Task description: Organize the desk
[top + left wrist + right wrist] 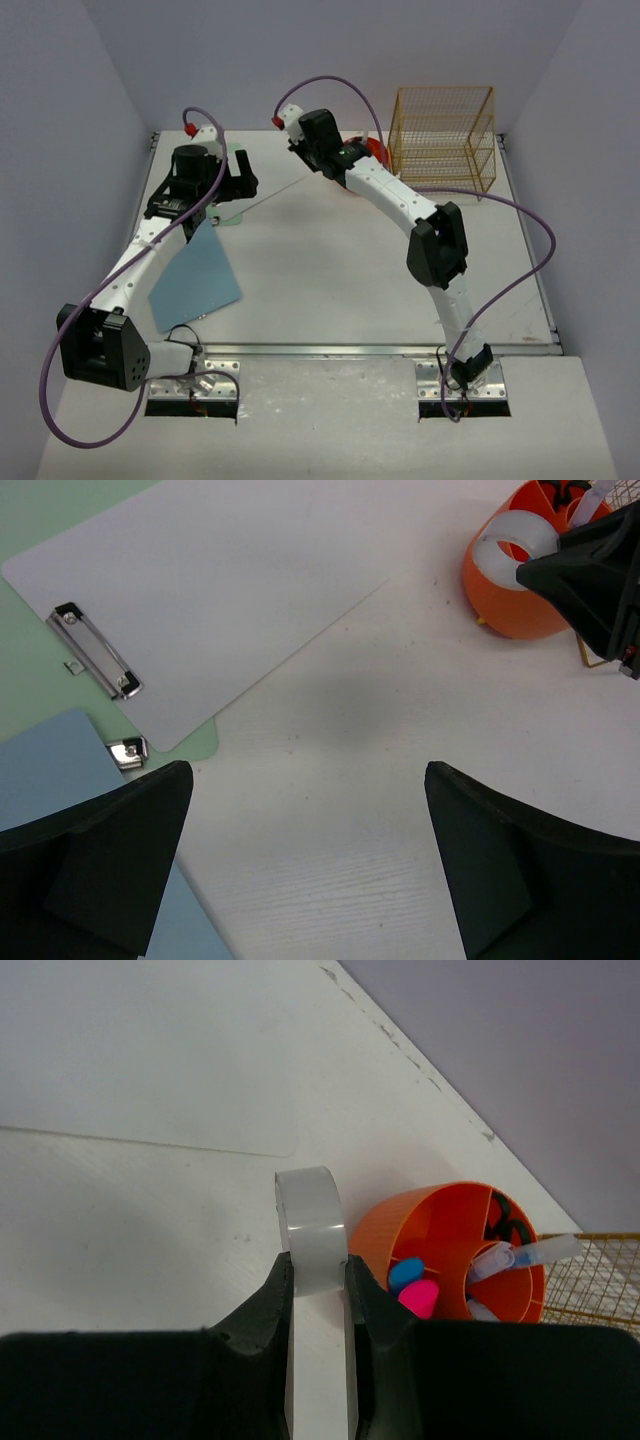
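Observation:
The white desk [330,290] holds a white clipboard [200,590] lying on a pale green board [40,540]. A light blue clipboard [195,280] lies by the left arm. My left gripper [310,860] is open and empty above bare desk, just right of the clipboards. My right gripper [318,1280] is shut on a roll of clear tape [312,1225], held upright beside and just left of an orange round holder [450,1245]. The holder has compartments with pens and pink and blue items. The tape [510,540] and holder [505,600] also show in the left wrist view.
A gold wire rack [442,140] stands at the back right, just right of the orange holder. Pale lavender walls [60,150] close in the desk on three sides. A metal rail [330,350] runs along the front edge.

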### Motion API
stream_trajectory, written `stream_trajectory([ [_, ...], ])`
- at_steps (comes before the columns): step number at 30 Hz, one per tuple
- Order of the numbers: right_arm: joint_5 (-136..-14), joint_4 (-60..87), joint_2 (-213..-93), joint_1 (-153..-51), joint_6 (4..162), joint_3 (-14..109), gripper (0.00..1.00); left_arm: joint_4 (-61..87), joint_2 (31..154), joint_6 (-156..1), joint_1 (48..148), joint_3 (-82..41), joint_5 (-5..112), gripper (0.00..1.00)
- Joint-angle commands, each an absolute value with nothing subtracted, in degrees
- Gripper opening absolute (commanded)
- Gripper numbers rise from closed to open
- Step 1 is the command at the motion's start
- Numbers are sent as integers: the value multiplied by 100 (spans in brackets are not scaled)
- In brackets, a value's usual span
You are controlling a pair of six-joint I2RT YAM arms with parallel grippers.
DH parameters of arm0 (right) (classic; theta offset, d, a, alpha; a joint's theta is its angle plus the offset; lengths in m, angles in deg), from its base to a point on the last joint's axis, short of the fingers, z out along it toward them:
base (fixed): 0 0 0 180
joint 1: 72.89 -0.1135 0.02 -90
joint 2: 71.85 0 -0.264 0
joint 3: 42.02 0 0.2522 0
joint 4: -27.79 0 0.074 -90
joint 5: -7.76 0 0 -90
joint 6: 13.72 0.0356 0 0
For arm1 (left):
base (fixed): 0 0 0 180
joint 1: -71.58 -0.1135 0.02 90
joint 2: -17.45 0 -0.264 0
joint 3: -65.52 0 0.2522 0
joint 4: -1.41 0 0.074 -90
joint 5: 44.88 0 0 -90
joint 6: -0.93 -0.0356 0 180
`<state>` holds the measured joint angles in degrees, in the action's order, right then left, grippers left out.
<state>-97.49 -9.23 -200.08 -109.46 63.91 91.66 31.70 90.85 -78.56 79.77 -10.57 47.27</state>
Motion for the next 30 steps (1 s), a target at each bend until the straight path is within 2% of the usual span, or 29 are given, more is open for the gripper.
stream_trajectory([
  [1, -10849, -190, -20103, -10658, 7354, 9337, 0, 2914, 8768, -7677, 7967, -950, 4773, 100],
  [16, -11472, 93, -20894, -10091, 8551, 9623, 0, 2879, 8702, -7486, 7967, -715, 4921, 100],
  [26, -11846, 555, -21007, -10090, 8559, 9613, 0, 2825, 8654, -7519, 7967, -589, 4897, 100],
  [28, -11782, 590, -20952, -10088, 8601, 9519, 2, 2809, 8666, -7515, 7967, -581, 4911, 100],
  [30, -11749, 543, -20931, -10093, 8654, 9470, 7, 2809, 8671, -7510, 7967, -581, 4925, 100],
])
